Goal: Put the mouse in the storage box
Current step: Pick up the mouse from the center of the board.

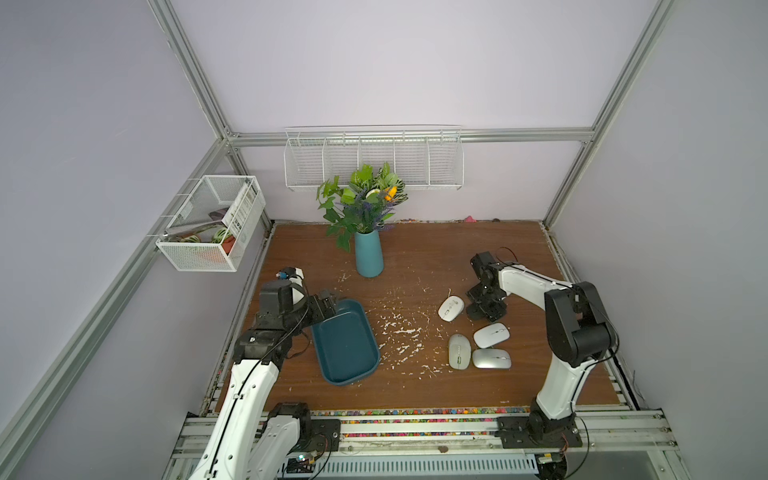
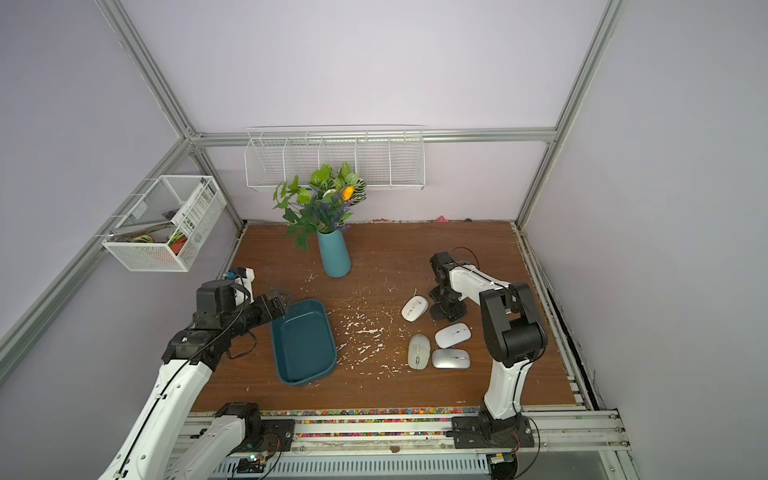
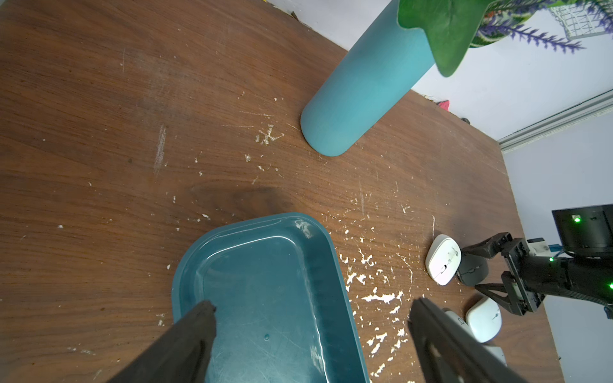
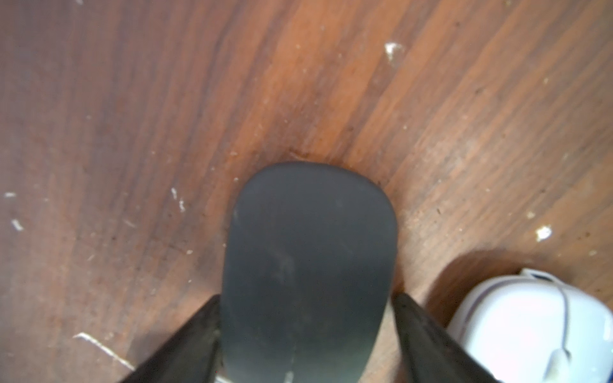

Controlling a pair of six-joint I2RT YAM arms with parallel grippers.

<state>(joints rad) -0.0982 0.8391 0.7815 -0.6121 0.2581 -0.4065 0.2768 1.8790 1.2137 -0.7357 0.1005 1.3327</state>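
Dark-grey mouse (image 4: 308, 232) lay flat on the table (image 1: 415, 257), on the right side and well apart from the box (image 1: 347, 345), which sat empty on the left. Right gripper (image 4: 306, 298) was down over the mouse with one finger along each long side. In the wrist view both fingers looked close against the shell, but I could not tell whether they had truly clamped. Mouse not lifted: its far edge met the wood. Four white mice (image 1: 451, 308) lay nearby, one just beside the dark mouse and three clustered nearer the arm's base. Left gripper (image 3: 311, 304) hung over the box's far end, jaws wide, holding nothing. Step in hand, by my read, was the grasp on a first mouse. With nothing in the box, the task looked barely begun. Next move called for a firm pinch, then a straight lift so the fingers would not drag the white neighbour. After that, a carry across the flecked middle of the table, a descent into the box and a release. The shell looked low and smooth, so a slip seemed the main risk. The left gripper over the box could crowd the drop, so the nearer half looked safer. Vase (image 1: 369, 253) stood further back, clear of that path.
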